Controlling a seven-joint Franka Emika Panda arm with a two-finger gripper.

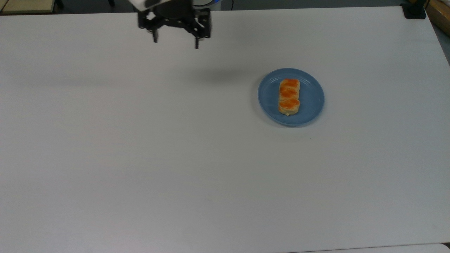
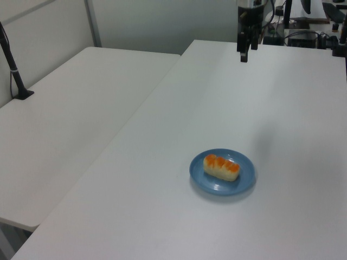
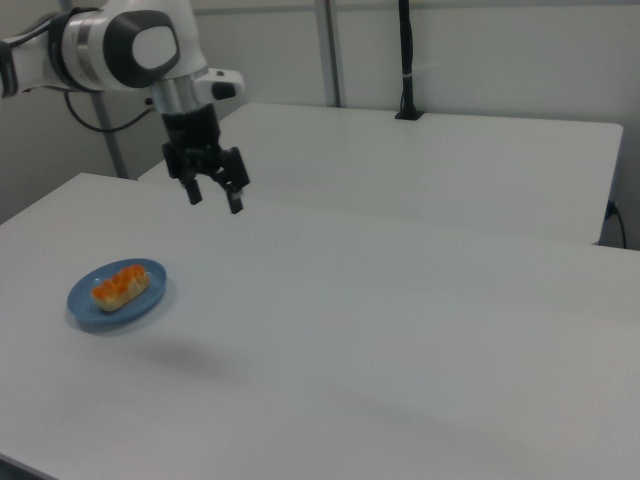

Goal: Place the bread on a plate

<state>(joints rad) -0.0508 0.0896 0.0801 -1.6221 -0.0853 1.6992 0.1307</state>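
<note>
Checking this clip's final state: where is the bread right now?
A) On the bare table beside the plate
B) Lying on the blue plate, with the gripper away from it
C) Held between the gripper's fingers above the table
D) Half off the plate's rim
B. The bread lies wholly inside the blue plate, while the gripper hangs open and empty far toward the top view's upper left.

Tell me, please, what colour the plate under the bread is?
Light blue, plain and glossy; the plate shows best in the top view.

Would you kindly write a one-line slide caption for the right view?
Bread resting on the blue plate, while the open gripper hangs above the white table, apart from both.
</note>
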